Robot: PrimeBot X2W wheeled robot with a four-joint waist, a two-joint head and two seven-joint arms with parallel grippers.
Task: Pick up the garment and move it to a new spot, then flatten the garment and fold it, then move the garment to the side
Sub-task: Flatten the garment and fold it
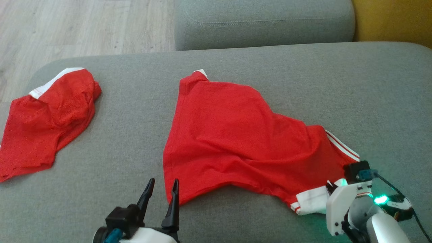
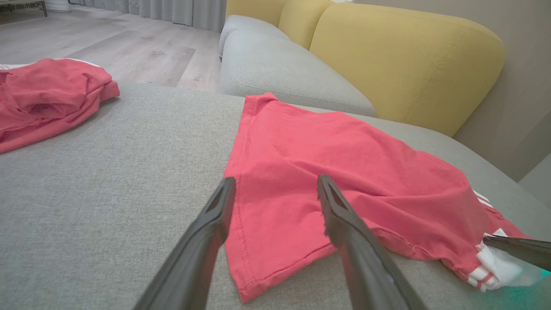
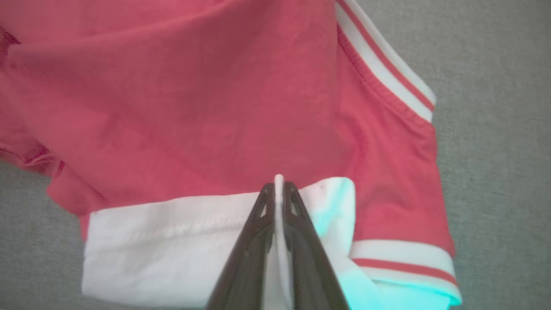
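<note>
Shirt (image 1: pixel 236 135) lies spread but rumpled on the grey cushion (image 1: pixel 135 111) in the head view, well right of another red garment (image 1: pixel 44 125). My left gripper (image 1: pixel 161 189) hovers at its near left corner and my right gripper (image 1: pixel 332 185) is at its near right corner. From my left wrist, the fingers (image 2: pixel 206 232) gape empty, straddling the hem. From my right wrist, they are clenched on the white band (image 3: pixel 172 232). I judge the move done and the flattening in hand. Folding and setting aside are left.

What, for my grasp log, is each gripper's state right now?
Left gripper: open, holding nothing.
Right gripper: shut on the white trim of the shirt.
</note>
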